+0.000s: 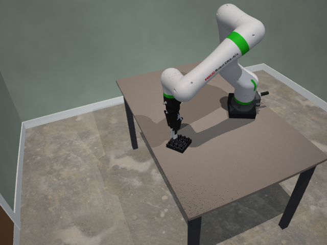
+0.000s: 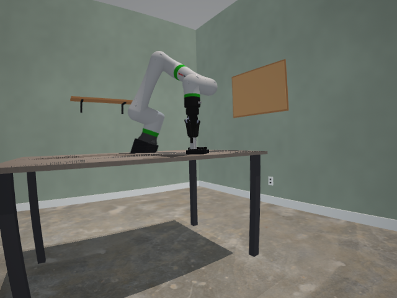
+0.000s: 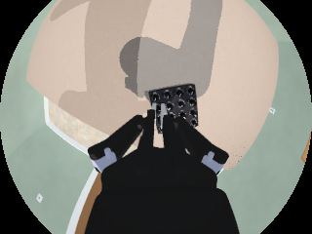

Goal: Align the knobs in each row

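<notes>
The black knob box [image 1: 174, 149] [image 2: 197, 152] [image 3: 174, 99] stands flat on the table with its knobs up. My gripper [image 1: 173, 137] [image 2: 193, 148] [image 3: 158, 108] points straight down, its light fingertips low among the knobs near one side of the box. It is shut on a knob, in the wrist view the one at the left of the second row from the top; the fingers hide most of it. Some lower-left knobs are hidden by the fingers in the wrist view. The knob lines, printed names, marks and socket are too small or hidden to read.
The brown table [image 1: 237, 158] [image 2: 96, 160] carries the box near its long edge. The arm's black base [image 1: 241, 113] [image 2: 144, 146] stands farther in on the table. Other knobs stand close around the fingertips. A wall shelf [image 2: 99, 100] and a board [image 2: 260, 89] hang away from the table.
</notes>
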### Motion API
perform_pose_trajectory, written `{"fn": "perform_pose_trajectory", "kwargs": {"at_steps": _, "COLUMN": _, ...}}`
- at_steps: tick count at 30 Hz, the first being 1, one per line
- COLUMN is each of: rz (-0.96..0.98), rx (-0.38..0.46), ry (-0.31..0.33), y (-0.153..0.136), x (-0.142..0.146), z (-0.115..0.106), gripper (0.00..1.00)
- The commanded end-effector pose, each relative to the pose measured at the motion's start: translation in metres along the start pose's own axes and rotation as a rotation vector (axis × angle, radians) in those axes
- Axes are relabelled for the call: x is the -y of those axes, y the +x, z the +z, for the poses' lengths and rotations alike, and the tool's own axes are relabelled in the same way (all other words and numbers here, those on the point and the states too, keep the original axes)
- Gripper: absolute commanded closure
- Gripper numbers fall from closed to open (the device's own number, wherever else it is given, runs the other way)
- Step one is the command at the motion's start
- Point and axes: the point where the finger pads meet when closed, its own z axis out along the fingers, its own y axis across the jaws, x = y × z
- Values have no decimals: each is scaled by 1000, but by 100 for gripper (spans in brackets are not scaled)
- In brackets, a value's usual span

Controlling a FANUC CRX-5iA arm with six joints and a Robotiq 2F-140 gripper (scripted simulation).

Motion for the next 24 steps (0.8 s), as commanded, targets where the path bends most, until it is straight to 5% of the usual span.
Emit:
{"fn": "perform_pose_trajectory", "kwargs": {"at_steps": 1, "rz": 96, "rx": 0, "ry": 3, "y": 0, "x": 0, "z": 0, "gripper": 95}}
{"fn": "perform_pose_trajectory", "kwargs": {"at_steps": 24, "rz": 640, "rx": 0, "ry": 3, "y": 0, "x": 0, "z": 0, "gripper": 95}}
